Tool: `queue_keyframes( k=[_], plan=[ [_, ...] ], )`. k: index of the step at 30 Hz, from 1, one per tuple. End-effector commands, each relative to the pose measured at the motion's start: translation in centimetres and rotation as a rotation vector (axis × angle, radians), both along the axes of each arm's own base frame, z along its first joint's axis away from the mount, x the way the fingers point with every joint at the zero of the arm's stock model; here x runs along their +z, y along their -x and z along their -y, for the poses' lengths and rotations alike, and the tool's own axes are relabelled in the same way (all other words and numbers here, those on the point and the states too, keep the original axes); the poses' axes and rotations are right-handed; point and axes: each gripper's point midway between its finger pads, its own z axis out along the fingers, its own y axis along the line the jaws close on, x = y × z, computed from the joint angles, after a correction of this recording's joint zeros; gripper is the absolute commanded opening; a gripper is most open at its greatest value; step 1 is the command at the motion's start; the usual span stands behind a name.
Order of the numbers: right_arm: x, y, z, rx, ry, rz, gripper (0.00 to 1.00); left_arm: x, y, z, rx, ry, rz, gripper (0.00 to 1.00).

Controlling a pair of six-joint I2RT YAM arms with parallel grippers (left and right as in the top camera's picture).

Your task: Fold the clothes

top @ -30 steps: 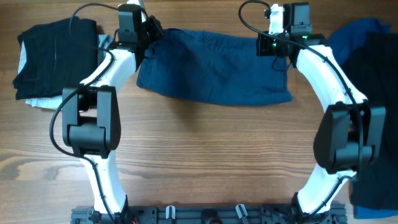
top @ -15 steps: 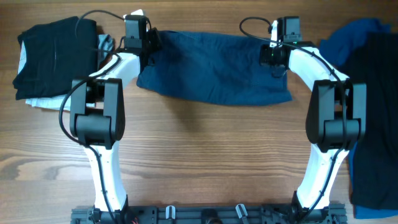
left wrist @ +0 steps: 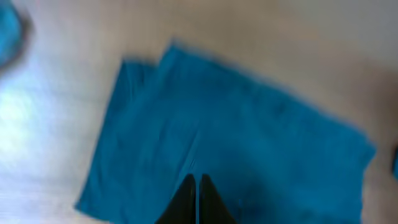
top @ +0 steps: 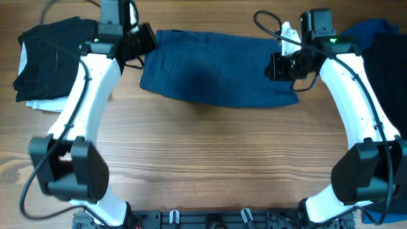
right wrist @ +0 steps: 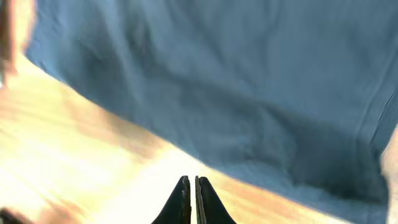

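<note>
Two closed, empty tools; left tool (left wrist: 196,183) above blue shorts (top: 216,70), left end; right tool (right wrist: 191,183) above right end

One spread shorts (top: 216,76), two garment piles (top: 54,57) (top: 391,57), two arms (top: 82,95) (top: 359,102).

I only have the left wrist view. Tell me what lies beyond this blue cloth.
Observer: A black folded stack lies left of the dark blue garment.
Operator: Report the right gripper.
Observer: The right gripper is shut with nothing between its fingers, at the garment's right end.
Operator: Say what's past that end.
Observer: A dark heap lies at the far right, beside brighter blue cloth.
</note>
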Motion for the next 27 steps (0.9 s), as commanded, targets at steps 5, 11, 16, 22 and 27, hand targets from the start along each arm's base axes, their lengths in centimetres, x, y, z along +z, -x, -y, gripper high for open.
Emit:
queue_keyframes(
  k=[5, 11, 16, 22, 27],
  plan=[
    [-10.4, 3.5, 4.3, -0.162, 0.063, -0.179, 0.05, -13.6, 1.7, 1.2, -0.036, 0.039, -0.306, 0.04],
    [-17.1, 3.9, 9.3, -0.41, 0.151, -0.165, 0.05, -17.4, 2.1, 0.6, -0.02, 0.008, -0.372, 0.04],
    [-18.2, 4.8, 11.5, -0.509, 0.195, -0.197, 0.04, -17.7, 2.2, -0.7, 0.014, -0.06, -0.378, 0.04],
    [-6.7, 2.8, 8.2, -0.348, 0.024, 0.056, 0.04, -7.0, 0.6, -0.4, 0.013, -0.03, -0.142, 0.04],
    [-0.3, 2.4, 1.3, -0.039, -0.202, 0.279, 0.04, -3.7, 0.8, 0.3, -0.007, 0.012, -0.078, 0.04]
  ],
)
